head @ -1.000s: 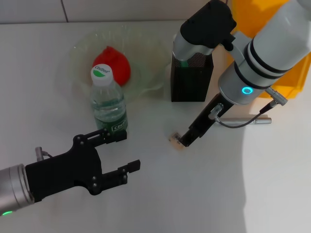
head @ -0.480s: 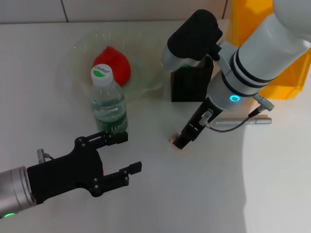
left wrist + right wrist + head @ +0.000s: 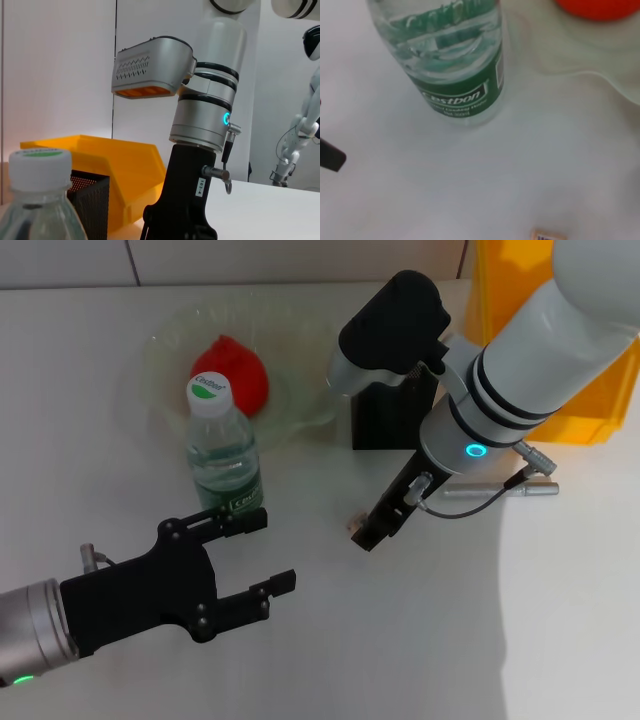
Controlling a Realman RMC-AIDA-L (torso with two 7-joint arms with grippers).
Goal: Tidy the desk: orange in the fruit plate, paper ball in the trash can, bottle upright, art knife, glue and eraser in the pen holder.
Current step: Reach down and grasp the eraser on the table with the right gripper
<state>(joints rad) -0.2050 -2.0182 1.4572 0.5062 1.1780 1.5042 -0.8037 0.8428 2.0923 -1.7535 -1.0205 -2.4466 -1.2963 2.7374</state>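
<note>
Right hand (image 3: 366, 533) has edged left onto the eraser (image 3: 353, 526), grip unclear; left hand (image 3: 240, 560) spread wide.

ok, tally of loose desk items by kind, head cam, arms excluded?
Fruit: 1, the orange
Dishes: 1, the fruit plate
Bottles: 1, the bottle, upright
Containers: 2, the pen holder and the trash can
Stationery: 2, the eraser and a silver pen-like tool
Total: 7

The white desk (image 3: 560, 640) is seen from above; the clear green-labelled plastic bottle (image 3: 224, 455) is shared by all views, viewed level from the left wrist (image 3: 40, 200), closely downward from the right (image 3: 455, 60).
</note>
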